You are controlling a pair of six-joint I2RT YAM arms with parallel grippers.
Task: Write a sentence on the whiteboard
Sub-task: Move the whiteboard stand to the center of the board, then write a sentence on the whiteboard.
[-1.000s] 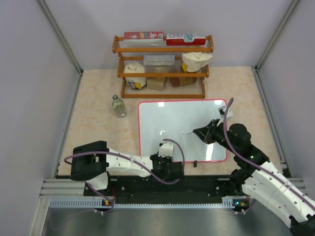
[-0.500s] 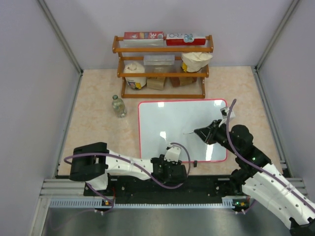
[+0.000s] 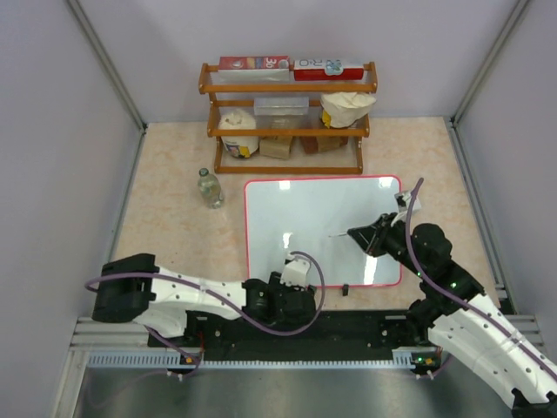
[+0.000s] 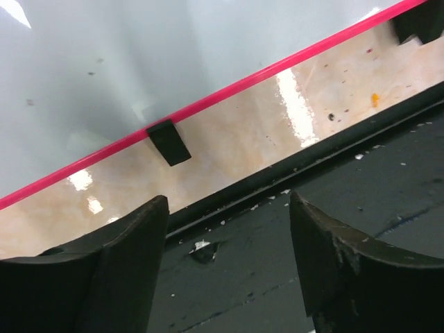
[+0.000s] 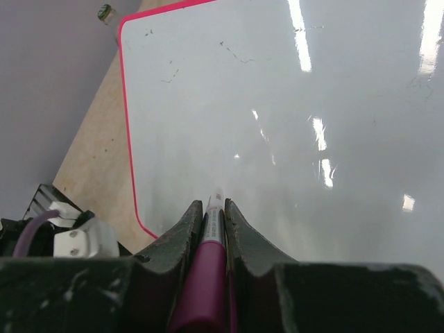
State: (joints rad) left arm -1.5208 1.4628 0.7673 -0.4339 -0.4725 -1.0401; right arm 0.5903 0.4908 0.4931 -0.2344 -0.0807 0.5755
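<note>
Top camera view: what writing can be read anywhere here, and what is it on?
"30": seemingly, on the red box atop the shelf.
White-and-red box beside it: print too blurred to read.
Whiteboard: no readable words.

Bright overhead glare across whiteboard (image 5: 361,173)

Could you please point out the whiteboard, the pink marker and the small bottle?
whiteboard (image 3: 296,218): top external view, bare white surface.
pink marker (image 5: 207,277): right wrist view, magenta barrel.
small bottle (image 3: 209,189): top external view, its glass body.
</note>
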